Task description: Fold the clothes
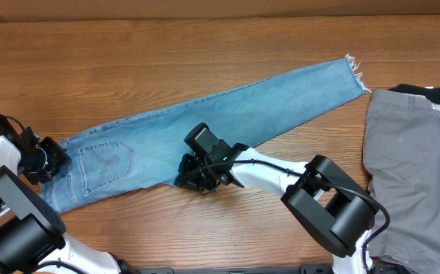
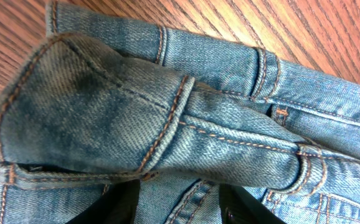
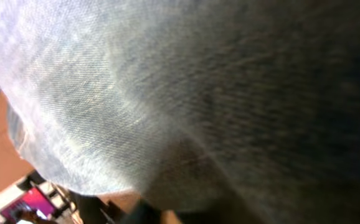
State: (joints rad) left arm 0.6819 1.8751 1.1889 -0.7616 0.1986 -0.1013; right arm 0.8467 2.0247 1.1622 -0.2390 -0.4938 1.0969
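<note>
At three o'clock overhead, we lose the grey cloth garment (image 1: 414, 152) past the edge. The right gripper (image 1: 196, 183) hides its fingertips at the light blue denim jeans (image 1: 227, 114), and its wrist view shows mostly blurred denim. The left gripper (image 2: 179, 208) has dark fingers (image 2: 108, 208) parted over the jeans waistband, not gripping.

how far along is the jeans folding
Done: the light blue denim jeans look halved lengthwise, only one back pocket showing. In hand: the right claw is at the lower edge near the crotch, its fingertips hidden, so we cannot tell its hold; the left claw sits at the waistband. Left: crosswise folds, the leg lies full length.
</note>
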